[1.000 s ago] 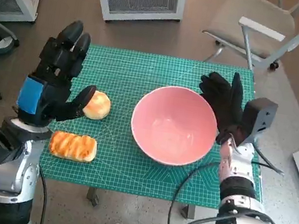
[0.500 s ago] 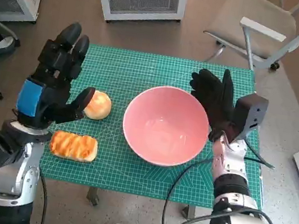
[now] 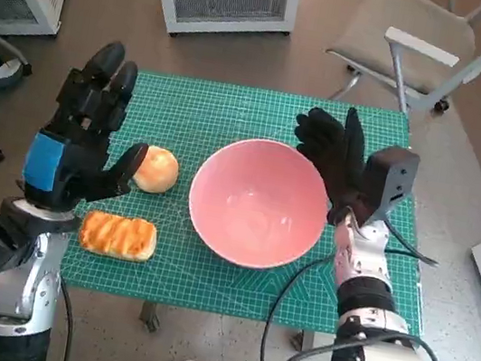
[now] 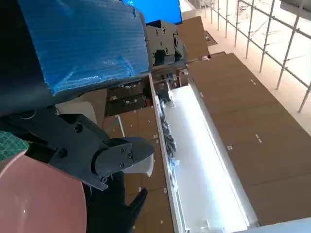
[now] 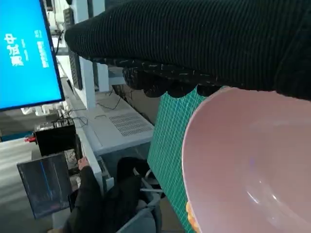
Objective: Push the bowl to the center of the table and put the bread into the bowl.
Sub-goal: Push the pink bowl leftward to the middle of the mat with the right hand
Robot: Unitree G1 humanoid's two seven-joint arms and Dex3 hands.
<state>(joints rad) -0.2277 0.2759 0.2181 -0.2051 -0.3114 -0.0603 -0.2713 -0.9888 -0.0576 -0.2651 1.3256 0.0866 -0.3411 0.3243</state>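
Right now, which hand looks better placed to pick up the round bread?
The left hand. It hovers open right beside the round bread, its fingers apart and nothing held. The right hand is across the table, against the bowl.

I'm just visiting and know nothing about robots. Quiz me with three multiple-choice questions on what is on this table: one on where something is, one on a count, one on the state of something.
1. Where does the gloved right hand lie?
A. against the rim of the pink round bowl
B. on the striped oblong bread
C. off the table on the floor

2. How many pieces of bread lie on the green cutting mat?
A. one
B. two
C. four

3. What is in the bowl?
A. the round bun
B. water
C. nothing

Answers: 1 A, the glove rests at the bowl's far right rim in the head view. 2 B, the round bun and the striped oblong bread both lie left of the bowl. 3 C, the bowl's inside shows bare pink; the blue-taped left hand is beside the bun, holding nothing.
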